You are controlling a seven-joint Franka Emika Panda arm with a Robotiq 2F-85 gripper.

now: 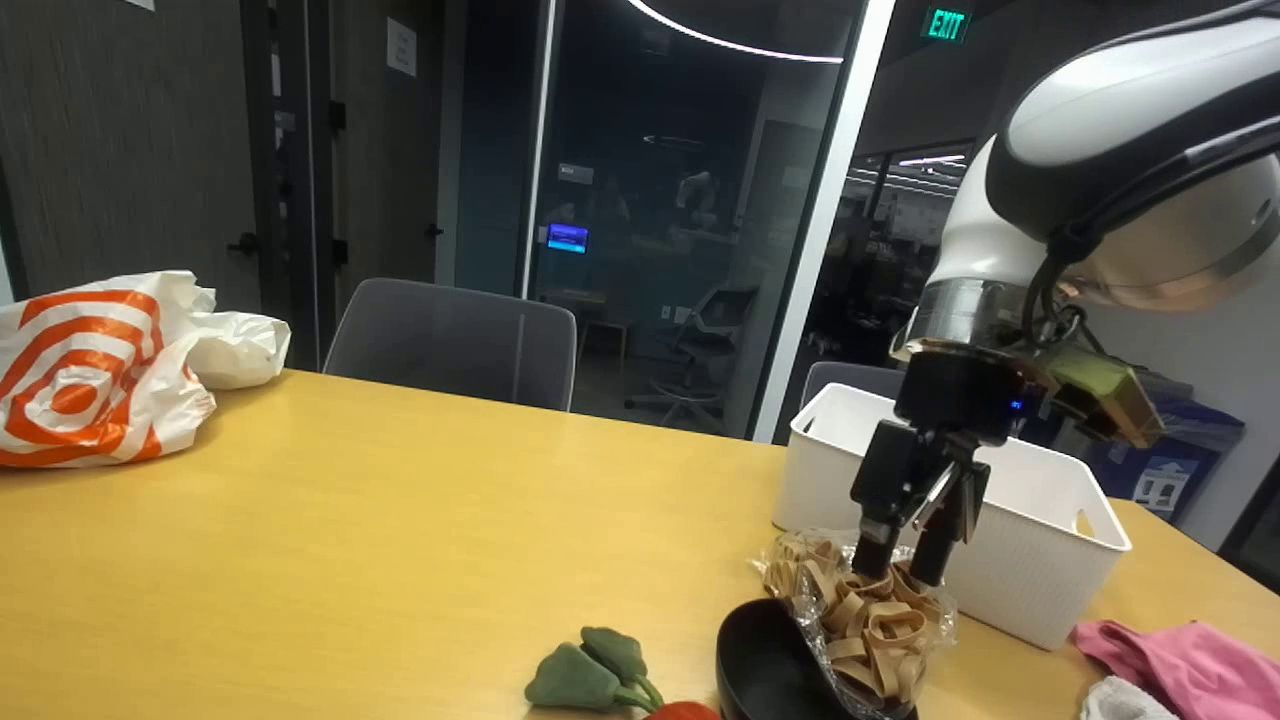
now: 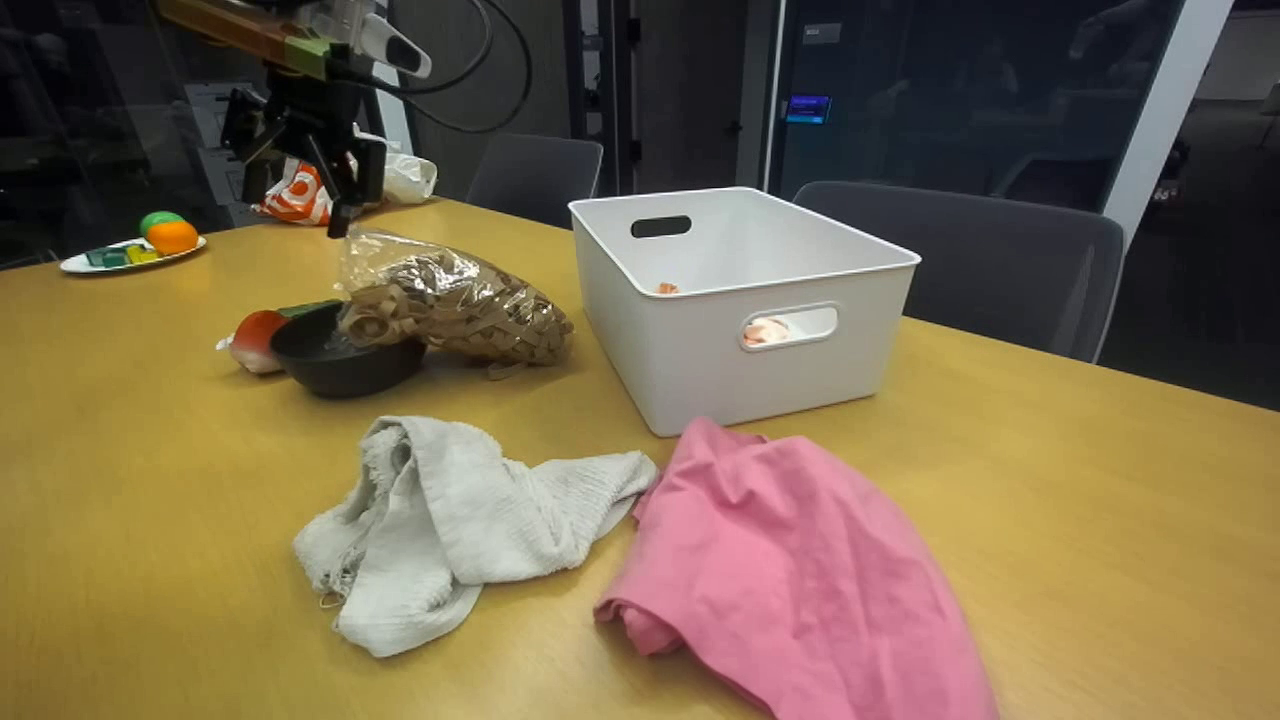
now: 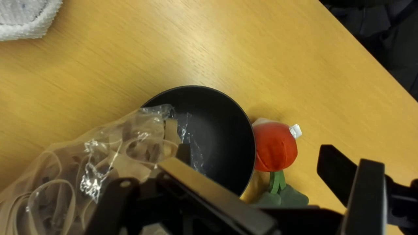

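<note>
Hanging above the level of the black bowl point(image 3: 225, 130), the tool point(image 1: 902, 568) points downward with its two fingers point(image 3: 365, 195) spread wide. In the wrist view the bowl shows in the gap between them; one finger is seen against the bowl's inside, next to clear plastic, and its partner is out past the bowl, on the far side of the toy vegetable point(image 3: 276, 147). Whether the finger by the plastic touches it, I cannot tell.

The bag of rubber bands point(image 2: 470, 305) leans on the bowl: one end lies over the rim and reaches inside, and the rest slopes down to the tabletop point(image 1: 400, 560) just beside the bowl. The bands are tan and looped, the plastic crinkled. On the opposite side of the bowl sits the toy vegetable, red and pale with green leaves, just beside the rim.

Past the bag from the bowl stands a white bin point(image 2: 700, 370), with something pale pink showing through its handle slot. In an exterior view, a pale towel point(image 2: 480, 510) lies crumpled in front of the bowl, and a pink cloth point(image 2: 800, 580) lies farther from it. Well apart from the bowl are a white plate point(image 2: 75, 265) carrying an orange fruit point(image 2: 172, 237), and a shopping bag point(image 1: 80, 390) printed with rings.
</note>
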